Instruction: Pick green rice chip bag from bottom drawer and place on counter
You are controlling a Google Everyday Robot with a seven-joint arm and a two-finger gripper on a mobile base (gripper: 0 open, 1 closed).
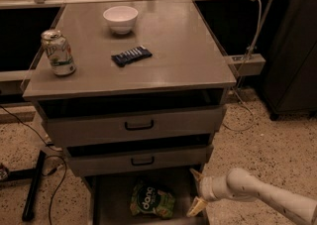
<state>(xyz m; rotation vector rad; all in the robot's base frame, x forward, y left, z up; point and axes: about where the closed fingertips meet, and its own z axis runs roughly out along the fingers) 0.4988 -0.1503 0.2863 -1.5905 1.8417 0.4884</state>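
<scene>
The green rice chip bag [152,200] lies flat on the floor of the open bottom drawer [111,201], with its label facing up. Just right of the bag, at the drawer's right edge, the gripper [197,191] hangs on its white arm. Its two fingers [196,174] are spread wide with nothing between them. Whether they touch the drawer wall I can't quite make out. Well above the bag, the counter [173,55] carries a white bowl [120,19], a soda can [58,52] and a dark blue wrapper [131,55].
</scene>
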